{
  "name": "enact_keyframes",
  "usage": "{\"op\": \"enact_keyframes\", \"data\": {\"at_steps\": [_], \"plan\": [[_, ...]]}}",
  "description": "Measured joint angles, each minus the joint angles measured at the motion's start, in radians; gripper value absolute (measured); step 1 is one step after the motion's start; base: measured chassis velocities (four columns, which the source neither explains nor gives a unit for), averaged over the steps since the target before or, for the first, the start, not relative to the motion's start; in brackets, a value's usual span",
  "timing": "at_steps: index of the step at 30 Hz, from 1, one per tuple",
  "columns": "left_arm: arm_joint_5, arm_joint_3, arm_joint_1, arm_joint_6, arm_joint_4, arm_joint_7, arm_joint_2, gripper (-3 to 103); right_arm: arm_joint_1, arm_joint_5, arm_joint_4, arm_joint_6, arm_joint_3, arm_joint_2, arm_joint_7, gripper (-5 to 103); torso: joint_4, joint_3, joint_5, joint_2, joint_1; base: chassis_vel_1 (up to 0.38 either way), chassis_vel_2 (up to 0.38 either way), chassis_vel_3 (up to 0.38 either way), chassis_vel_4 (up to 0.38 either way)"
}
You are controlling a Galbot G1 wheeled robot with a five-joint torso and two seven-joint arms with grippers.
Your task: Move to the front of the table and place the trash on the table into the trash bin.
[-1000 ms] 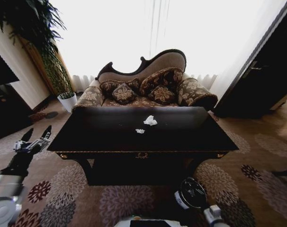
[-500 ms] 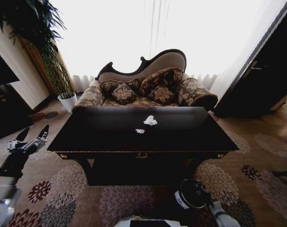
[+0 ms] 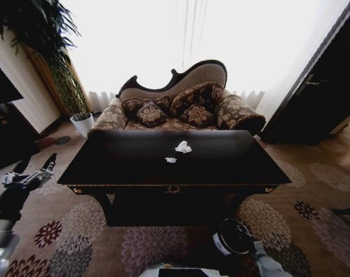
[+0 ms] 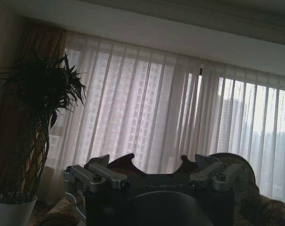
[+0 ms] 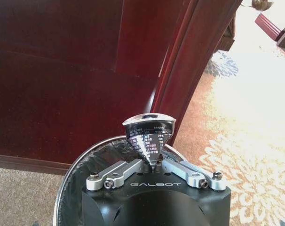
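We're squared up to the table point(image 3: 134, 173), its long axis running left-right. Two paper wads point(image 3: 183, 147) sit near its centre. Our right gripper point(image 5: 155, 165) is pinched on a crushed dark can point(image 5: 149, 133), held upright over the trash bin point(image 5: 69, 179). Our left gripper point(image 3: 29, 172) hangs spread open, empty, left of the table.

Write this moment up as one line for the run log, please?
right gripper: shut on dark can above trash bin | left gripper: open, beside table | two paper wads on table
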Motion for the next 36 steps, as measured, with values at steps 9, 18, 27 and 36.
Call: {"op": "enact_keyframes", "data": {"at_steps": [9, 18, 27, 36], "plan": [[-0.005, -0.006, 0.003, -0.001, 0.003, 0.000, 0.000, 100, -0.003, -0.016, 0.002, -0.034, 0.002, 0.002, -0.003, 2, -0.0001, 0.000, -0.0001, 0.000, 0.000, 0.000, 0.000, 0.000, 0.000], [0.003, 0.010, -0.006, -0.001, 0.005, 0.001, -0.004, 100, -0.020, -0.024, 0.024, -0.038, 0.003, 0.008, -0.009, 34, -0.0001, 0.000, 0.0000, 0.000, 0.000, 0.000, 0.000, 0.000, 0.000], [0.002, 0.011, -0.012, -0.001, 0.007, 0.001, -0.005, 100, -0.083, -0.027, 0.107, -0.033, -0.008, 0.010, -0.010, 68, 0.0001, 0.000, -0.0002, 0.000, 0.000, 0.000, 0.000, 0.000, 0.000], [0.030, 0.064, -0.035, -0.004, 0.003, 0.003, -0.049, 100, -0.287, -0.034, 0.402, -0.012, 0.002, 0.025, -0.017, 98, -0.0001, 0.000, -0.0001, 0.000, 0.000, 0.000, 0.000, 0.000, 0.000]]}}
